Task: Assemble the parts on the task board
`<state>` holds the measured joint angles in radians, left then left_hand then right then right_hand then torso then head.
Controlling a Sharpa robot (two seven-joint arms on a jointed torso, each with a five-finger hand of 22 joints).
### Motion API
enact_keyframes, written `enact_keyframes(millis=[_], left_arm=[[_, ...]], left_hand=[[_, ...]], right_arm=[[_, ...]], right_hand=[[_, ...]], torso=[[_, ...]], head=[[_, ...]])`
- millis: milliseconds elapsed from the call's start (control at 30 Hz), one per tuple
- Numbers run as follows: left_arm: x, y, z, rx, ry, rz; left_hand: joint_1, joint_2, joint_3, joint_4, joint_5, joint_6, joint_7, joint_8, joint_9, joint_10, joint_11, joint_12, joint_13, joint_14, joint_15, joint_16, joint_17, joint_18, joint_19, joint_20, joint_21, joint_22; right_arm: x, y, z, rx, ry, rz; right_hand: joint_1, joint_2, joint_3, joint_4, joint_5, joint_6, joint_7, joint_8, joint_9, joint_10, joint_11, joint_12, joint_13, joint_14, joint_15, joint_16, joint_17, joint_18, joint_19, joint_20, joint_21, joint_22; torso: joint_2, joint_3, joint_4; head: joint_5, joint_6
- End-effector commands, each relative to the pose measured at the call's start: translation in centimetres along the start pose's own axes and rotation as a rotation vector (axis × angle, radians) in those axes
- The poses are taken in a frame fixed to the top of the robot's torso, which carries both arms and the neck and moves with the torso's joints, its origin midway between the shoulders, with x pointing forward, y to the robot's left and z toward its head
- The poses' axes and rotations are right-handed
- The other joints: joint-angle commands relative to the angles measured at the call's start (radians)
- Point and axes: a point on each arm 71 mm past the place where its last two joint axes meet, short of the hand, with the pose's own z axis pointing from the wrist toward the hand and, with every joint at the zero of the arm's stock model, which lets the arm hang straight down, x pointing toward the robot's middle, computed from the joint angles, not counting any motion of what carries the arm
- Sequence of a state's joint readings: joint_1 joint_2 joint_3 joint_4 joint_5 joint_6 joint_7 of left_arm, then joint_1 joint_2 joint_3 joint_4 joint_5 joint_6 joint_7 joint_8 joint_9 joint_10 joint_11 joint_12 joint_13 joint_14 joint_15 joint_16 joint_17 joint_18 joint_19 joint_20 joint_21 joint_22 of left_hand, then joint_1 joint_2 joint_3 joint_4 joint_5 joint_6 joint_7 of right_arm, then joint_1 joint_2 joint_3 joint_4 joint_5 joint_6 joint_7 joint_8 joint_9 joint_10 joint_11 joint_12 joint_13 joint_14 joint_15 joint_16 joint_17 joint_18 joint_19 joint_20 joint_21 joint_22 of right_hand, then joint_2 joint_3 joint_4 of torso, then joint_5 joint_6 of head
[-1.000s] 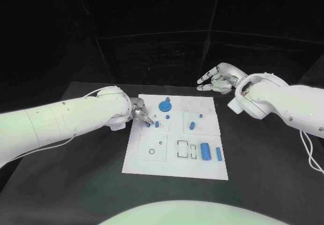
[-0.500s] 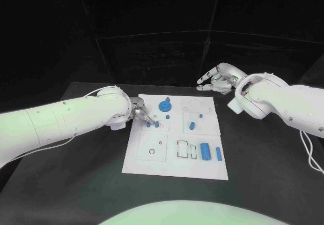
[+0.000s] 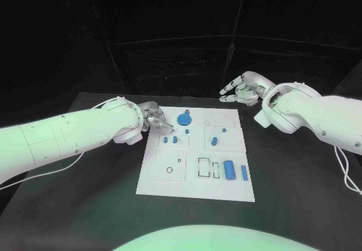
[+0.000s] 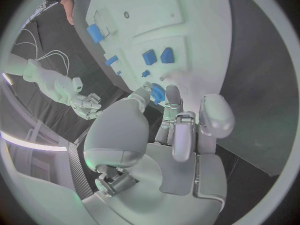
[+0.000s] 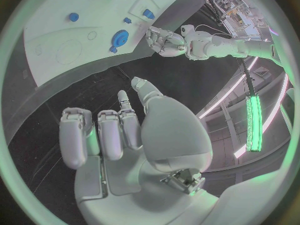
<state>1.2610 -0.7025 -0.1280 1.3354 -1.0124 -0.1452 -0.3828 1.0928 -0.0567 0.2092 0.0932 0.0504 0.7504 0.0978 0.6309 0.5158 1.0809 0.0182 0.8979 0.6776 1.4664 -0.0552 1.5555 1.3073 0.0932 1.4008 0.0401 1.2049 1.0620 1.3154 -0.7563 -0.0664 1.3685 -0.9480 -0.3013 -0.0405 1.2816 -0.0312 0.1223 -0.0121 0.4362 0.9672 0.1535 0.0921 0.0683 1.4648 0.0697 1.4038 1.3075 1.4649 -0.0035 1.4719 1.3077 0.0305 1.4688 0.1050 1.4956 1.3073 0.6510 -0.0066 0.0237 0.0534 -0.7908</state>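
While both arms frame the board:
Left hand: over the task board's edge, fingers apart, nothing held.
Parts: two small blue pieces lie just beside its fingertips.
Right hand: beyond the board's far edge, fingers curled, empty.

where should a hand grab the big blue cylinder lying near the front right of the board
Best guess: pinch the big blue cylinder across its round sides at mid-length, coming straight down from above. It lies flat on the task board with its long axis running front to back. The slimmer blue pin lies close on one side and a rectangular slot on the other, so the fingers must drop in narrowly.
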Motion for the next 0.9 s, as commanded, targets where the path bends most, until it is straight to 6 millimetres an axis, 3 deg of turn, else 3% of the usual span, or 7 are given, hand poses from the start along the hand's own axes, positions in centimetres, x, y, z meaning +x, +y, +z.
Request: enact_keyframes(millis=[33, 133, 200, 400, 567, 733, 900], left_arm=[[-0.8, -1.6, -0.2, 0.181, -0.115, -0.103], [-0.8, -2.4, -0.2, 0.271, -0.131, -0.100], [-0.6, -2.9, -0.2, 0.341, -0.140, -0.071], [0.7, -4.5, -0.1, 0.495, -0.153, 0.105], [1.9, -5.2, 0.4, 0.520, -0.128, 0.246], [2.8, -5.5, 1.1, 0.511, -0.101, 0.328], [3.5, -5.9, 1.8, 0.494, -0.080, 0.359]], left_hand=[[0.070, 0.011, 0.011, -0.030, 0.001, -0.019, 0.018, -0.027, -0.027, -0.064, 0.017, -0.050, -0.034, 0.072, 0.015, -0.043, 0.178, 0.017, -0.035, 0.013, -0.061, -0.074], [0.134, 0.000, 0.017, -0.061, 0.000, -0.022, 0.039, -0.063, -0.070, -0.149, 0.041, -0.129, -0.088, -0.002, 0.038, -0.156, 0.031, 0.056, -0.141, 0.033, -0.240, -0.286], [0.181, -0.013, 0.026, -0.090, -0.003, -0.019, 0.050, -0.093, -0.102, -0.185, 0.055, -0.180, -0.130, -0.039, 0.048, -0.206, -0.028, 0.070, -0.187, 0.045, -0.320, -0.370], [0.265, -0.028, 0.089, -0.152, -0.001, 0.043, 0.048, -0.179, -0.194, -0.193, 0.059, -0.295, -0.247, -0.091, 0.057, -0.285, -0.130, 0.090, -0.225, 0.061, -0.408, -0.454], [0.257, -0.052, 0.135, -0.172, -0.004, 0.118, 0.042, -0.274, -0.284, -0.132, 0.060, -0.390, -0.361, -0.010, 0.050, -0.193, -0.039, 0.052, -0.087, 0.059, -0.225, -0.248], [0.231, -0.079, 0.122, -0.169, -0.002, 0.140, 0.044, -0.297, -0.306, -0.137, 0.062, -0.424, -0.395, 0.018, 0.053, -0.155, 0.005, 0.033, -0.039, 0.057, -0.136, -0.142], [0.230, -0.077, 0.122, -0.172, -0.002, 0.171, 0.042, -0.323, -0.333, -0.120, 0.060, -0.456, -0.436, 0.036, 0.051, -0.138, 0.019, 0.020, 0.000, 0.055, -0.070, -0.063]], right_arm=[[0.0, 0.1, 0.1, -0.002, 0.001, -0.002], [0.0, 0.1, 0.1, -0.002, 0.001, -0.002], [0.0, 0.1, 0.1, -0.002, 0.001, -0.002], [0.1, 0.3, 0.2, -0.005, 0.004, -0.002], [0.2, 0.4, 0.3, -0.009, 0.006, -0.002], [0.3, 0.5, 0.3, -0.012, 0.008, -0.002], [0.4, 0.6, 0.4, -0.014, 0.010, -0.003]], right_hand=[[-0.009, -0.002, 0.004, -0.001, 0.006, 0.000, 0.003, -0.006, -0.002, 0.005, -0.004, -0.003, 0.132, 0.061, -0.007, -0.004, 0.058, 0.010, 0.011, -0.006, -0.005, 0.086], [-0.009, -0.001, 0.006, -0.001, 0.007, 0.000, 0.003, -0.006, -0.002, 0.005, -0.004, -0.003, 0.132, 0.061, -0.007, -0.004, 0.057, 0.010, 0.011, -0.006, -0.006, 0.086], [-0.009, 0.000, 0.007, -0.001, 0.007, 0.000, 0.003, -0.006, -0.002, 0.005, -0.004, -0.003, 0.131, 0.061, -0.007, -0.005, 0.056, 0.010, 0.011, -0.006, -0.006, 0.086], [-0.008, 0.000, 0.008, -0.001, 0.008, 0.000, 0.003, -0.006, -0.001, 0.005, -0.004, -0.003, 0.132, 0.061, -0.007, -0.004, 0.057, 0.010, 0.011, -0.006, -0.006, 0.086], [-0.008, 0.000, 0.008, -0.001, 0.008, 0.000, 0.003, -0.006, -0.001, 0.005, -0.004, -0.003, 0.132, 0.061, -0.007, -0.004, 0.057, 0.010, 0.011, -0.006, -0.006, 0.086], [-0.008, 0.000, 0.008, -0.001, 0.008, 0.000, 0.003, -0.006, -0.001, 0.005, -0.004, -0.003, 0.132, 0.061, -0.007, -0.004, 0.057, 0.010, 0.011, -0.006, -0.006, 0.086], [-0.008, 0.000, 0.008, -0.001, 0.008, 0.000, 0.003, -0.006, -0.001, 0.005, -0.004, -0.003, 0.132, 0.061, -0.007, -0.004, 0.057, 0.010, 0.011, -0.006, -0.006, 0.086]], torso=[[0.001, 0.0011, -0.0026], [0.001, 0.0002, -0.0020], [0.001, 0.0004, -0.0016], [0.001, -0.0002, -0.0013], [0.001, -0.0004, -0.0028], [0.001, -0.0004, -0.0018], [0.001, -0.0009, -0.0010]], head=[[0.001, 0.002], [-0.002, 0.005], [-0.003, 0.006], [-0.009, 0.012], [-0.011, 0.016], [-0.014, 0.018], [-0.015, 0.023]])
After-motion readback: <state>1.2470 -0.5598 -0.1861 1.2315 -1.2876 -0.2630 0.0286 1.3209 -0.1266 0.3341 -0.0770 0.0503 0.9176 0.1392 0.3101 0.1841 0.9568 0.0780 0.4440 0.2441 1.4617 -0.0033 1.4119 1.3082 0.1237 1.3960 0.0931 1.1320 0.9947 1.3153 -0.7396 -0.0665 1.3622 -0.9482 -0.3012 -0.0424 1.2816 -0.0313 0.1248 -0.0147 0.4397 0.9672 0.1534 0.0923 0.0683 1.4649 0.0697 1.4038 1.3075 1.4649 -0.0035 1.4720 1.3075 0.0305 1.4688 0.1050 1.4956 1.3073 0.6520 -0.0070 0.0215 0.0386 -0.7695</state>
